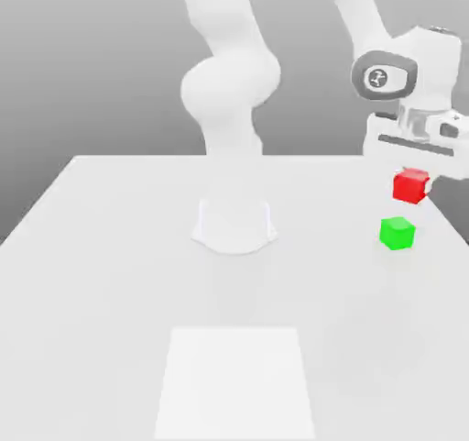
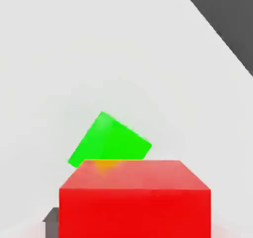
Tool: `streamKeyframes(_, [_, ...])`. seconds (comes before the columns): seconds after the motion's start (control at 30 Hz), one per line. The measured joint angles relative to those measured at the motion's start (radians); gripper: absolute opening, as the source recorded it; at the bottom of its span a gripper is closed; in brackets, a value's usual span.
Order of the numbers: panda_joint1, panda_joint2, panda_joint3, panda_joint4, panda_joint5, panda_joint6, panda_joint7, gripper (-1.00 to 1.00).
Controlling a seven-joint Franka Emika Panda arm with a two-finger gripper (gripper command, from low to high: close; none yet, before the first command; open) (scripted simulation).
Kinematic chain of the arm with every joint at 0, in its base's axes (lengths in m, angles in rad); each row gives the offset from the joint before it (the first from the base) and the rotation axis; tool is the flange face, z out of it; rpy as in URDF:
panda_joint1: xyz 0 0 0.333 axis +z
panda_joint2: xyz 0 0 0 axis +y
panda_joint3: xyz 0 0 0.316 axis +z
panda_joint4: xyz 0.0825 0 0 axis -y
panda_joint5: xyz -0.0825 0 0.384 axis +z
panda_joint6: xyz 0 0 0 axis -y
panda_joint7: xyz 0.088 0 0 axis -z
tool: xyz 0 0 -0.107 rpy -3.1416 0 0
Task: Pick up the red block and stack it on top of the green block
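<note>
Look to the exterior view's right: your white two-finger gripper hangs above the white table with its fingers pinched on the small matte bright red cube, which sits directly beneath the hand, lifted clear of the surface. The small matte bright green cube rests on the table just below the red one, at about seven o'clock from it, the two apart. From the hand view, the red cube partly covers the green cube.
</note>
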Motion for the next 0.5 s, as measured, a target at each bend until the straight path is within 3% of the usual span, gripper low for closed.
streamKeyframes(0.5, [-0.102,0.202,0.043,0.011,-0.248,0.181,0.169,-1.0])
